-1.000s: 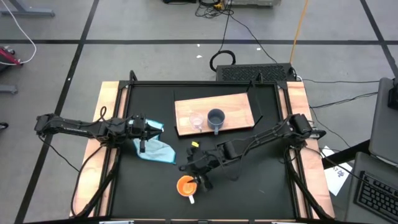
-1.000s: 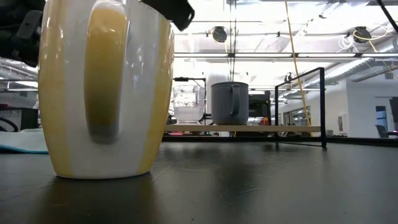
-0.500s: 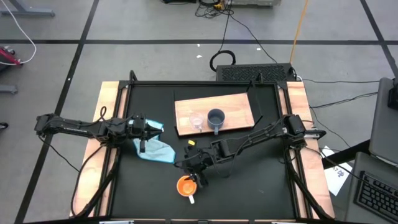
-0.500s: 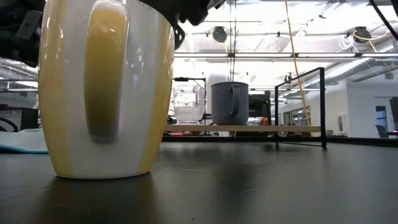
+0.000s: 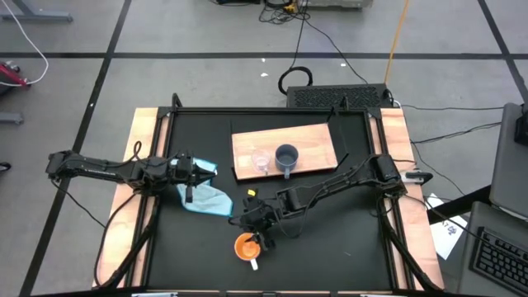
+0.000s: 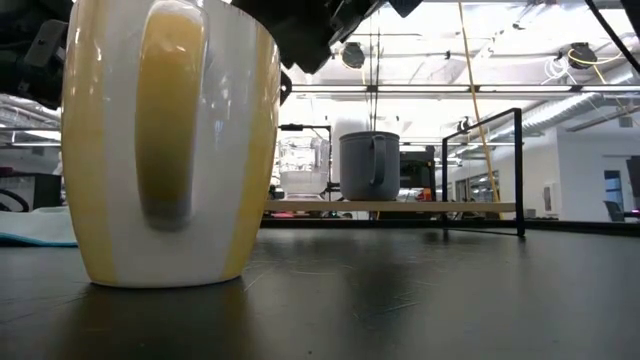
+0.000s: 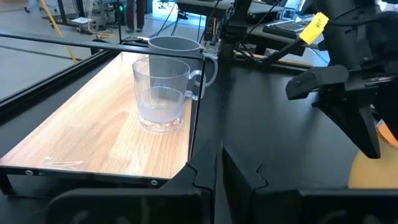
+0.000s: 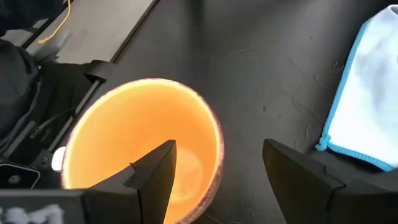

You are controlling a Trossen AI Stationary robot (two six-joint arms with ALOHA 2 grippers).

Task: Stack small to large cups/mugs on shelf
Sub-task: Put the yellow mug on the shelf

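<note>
right gripper [image 8: 214, 165] hangs wide open over the orange mug [image 5: 247, 246] at the table's near edge, holding nothing, while glass cup [image 5: 261, 160] and grey mug [image 5: 286, 156] stand on the shelf [image 5: 318, 144].

The low view's edge crops the orange mug [image 6: 170, 150]; its handle blurs.
</note>
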